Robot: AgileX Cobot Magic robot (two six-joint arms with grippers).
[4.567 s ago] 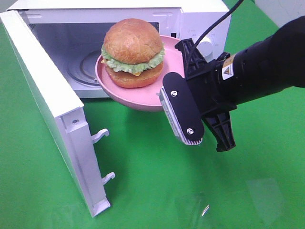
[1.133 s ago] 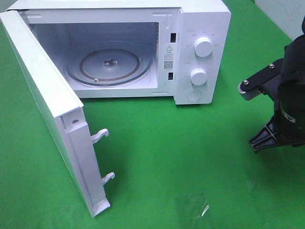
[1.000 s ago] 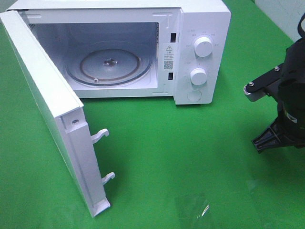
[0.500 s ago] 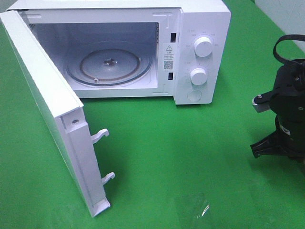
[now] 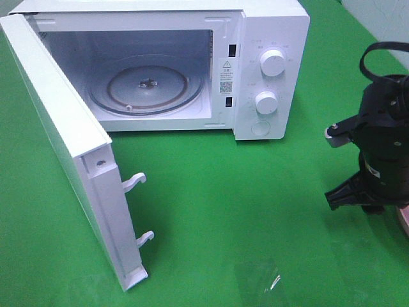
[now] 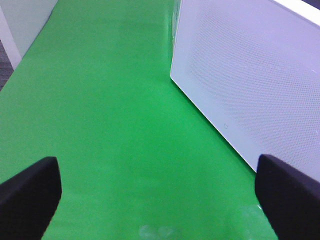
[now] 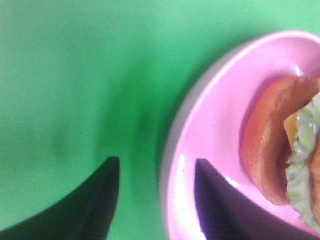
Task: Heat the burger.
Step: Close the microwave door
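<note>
over on the right, the right gripper [image 7: 155, 200] stands parted astride the pink plate [image 7: 210, 150] rim, one finger inside, one outside; the burger [image 7: 287, 150] sits on that plate, outside the microwave [image 5: 268, 70]; left gripper [image 6: 157, 192] gapes wide, empty

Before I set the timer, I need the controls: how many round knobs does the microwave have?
2. The upper knob and the lower knob sit one above the other on the microwave panel, right of the open cavity. None seem hidden.
</note>
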